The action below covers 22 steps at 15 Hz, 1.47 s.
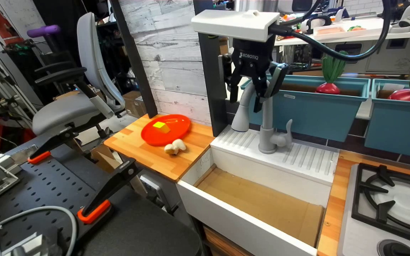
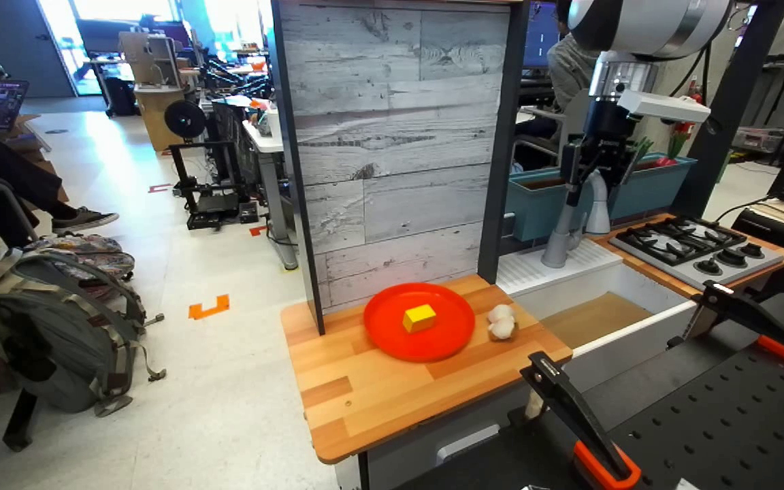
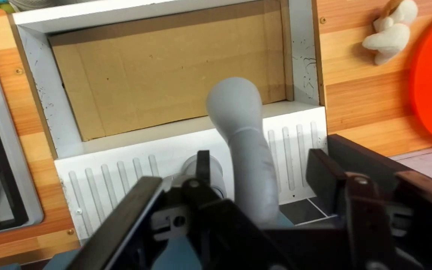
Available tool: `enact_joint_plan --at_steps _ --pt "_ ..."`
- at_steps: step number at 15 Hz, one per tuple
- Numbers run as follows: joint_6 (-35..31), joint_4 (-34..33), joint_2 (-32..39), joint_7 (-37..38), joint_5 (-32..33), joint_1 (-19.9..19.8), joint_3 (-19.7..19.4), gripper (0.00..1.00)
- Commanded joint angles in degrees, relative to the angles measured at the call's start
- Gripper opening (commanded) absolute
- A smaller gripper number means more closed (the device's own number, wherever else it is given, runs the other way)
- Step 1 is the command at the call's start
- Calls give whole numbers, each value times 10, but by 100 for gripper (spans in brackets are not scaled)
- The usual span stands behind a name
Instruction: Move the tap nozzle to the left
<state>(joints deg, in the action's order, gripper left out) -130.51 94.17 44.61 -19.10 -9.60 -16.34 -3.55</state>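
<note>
Grey chair point(image 1: 68, 111), pale floor point(image 2: 184, 262)

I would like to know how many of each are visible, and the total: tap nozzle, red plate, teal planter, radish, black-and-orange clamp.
Tap nozzle: 1
Red plate: 1
Teal planters: 2
Radishes: 2
Black-and-orange clamps: 2
Total: 8

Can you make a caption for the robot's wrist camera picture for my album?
The open gripper straddles the grey tap nozzle, with the white sink in the background.
</note>
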Motion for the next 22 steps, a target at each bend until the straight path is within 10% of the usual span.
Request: enact_joint_plan --at_steps 1,6,11,12,22 --pt "9 -10 2 0 2 -12 13 35" --pt "0 12 -15 -6 4 -17 12 1" --pt "0 21 -22 5 9 -13 5 3" --pt "4 20 -22 9 11 -12 3 29" --pt "9 66 -74 37 47 -1 -24 99"
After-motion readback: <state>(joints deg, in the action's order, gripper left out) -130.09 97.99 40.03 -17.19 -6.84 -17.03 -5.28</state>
